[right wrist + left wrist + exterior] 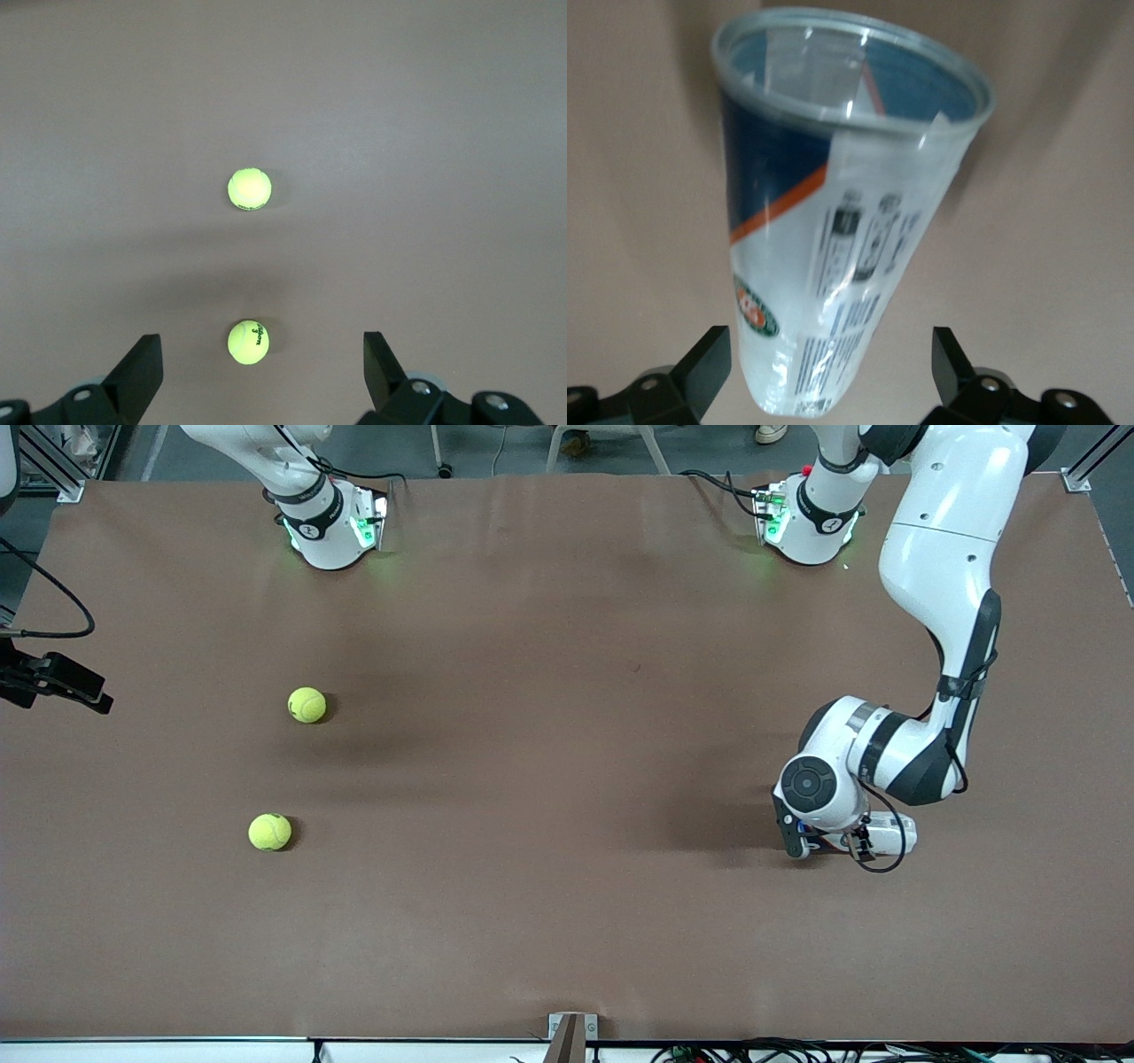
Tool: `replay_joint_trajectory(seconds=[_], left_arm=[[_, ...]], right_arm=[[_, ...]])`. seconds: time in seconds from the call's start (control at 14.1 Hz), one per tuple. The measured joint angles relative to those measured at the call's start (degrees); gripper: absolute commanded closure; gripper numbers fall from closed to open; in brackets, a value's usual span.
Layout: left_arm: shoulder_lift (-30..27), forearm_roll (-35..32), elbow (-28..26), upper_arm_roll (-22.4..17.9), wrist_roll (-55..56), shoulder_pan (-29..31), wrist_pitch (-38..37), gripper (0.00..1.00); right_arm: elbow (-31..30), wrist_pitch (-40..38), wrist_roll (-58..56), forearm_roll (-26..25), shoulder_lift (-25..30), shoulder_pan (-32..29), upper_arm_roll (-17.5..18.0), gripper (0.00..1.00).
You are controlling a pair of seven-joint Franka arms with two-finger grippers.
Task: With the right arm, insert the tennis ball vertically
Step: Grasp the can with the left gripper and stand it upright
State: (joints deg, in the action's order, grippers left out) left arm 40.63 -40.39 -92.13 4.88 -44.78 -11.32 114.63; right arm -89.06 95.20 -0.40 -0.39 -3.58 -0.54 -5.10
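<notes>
**Two balls on the table, both grippers spread wide**

Two black fingers of the right gripper stand wide apart with nothing between them. The right wrist view and the front view show this gripper; it hangs over both balls. In the front view the right arm leaves the frame at the top. There the near ball and the far ball lie well apart on the brown table, toward the right arm's end.

The left gripper sits low toward the left arm's end, jaws spread. Its wrist view shows a clear tube with a blue-and-white label between its fingers, gaps on both sides, open mouth pointing away. The front view partly hides the tube under the left wrist.
</notes>
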Motion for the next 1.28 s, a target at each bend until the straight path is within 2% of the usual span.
replay_joint_trajectory(seconds=[0.43, 0.85, 1.13, 1.28], left_arm=[[2.58, -4.13, 0.08, 0.0, 3.84, -1.05, 0.14, 0.03], [3.37, -5.59, 0.17, -0.08, 5.81, -2.12, 0.19, 0.11], [3.42, -5.59, 0.21, -0.22, 5.84, -2.04, 0.43, 0.31], [3.4, -5.59, 0.42, -0.19, 5.84, -2.11, 0.43, 0.35]], right_arm=[[0.03, -0.02, 0.0, 0.0, -0.2, 0.18, 0.0, 0.0], [0.06, -0.02, -0.02, 0.0, -0.21, 0.29, 0.03, 0.0], [0.07, -0.04, 0.01, 0.0, -0.22, 0.28, -0.08, 0.0], [0.07, -0.04, 0.01, 0.0, -0.22, 0.25, -0.22, 0.0]])
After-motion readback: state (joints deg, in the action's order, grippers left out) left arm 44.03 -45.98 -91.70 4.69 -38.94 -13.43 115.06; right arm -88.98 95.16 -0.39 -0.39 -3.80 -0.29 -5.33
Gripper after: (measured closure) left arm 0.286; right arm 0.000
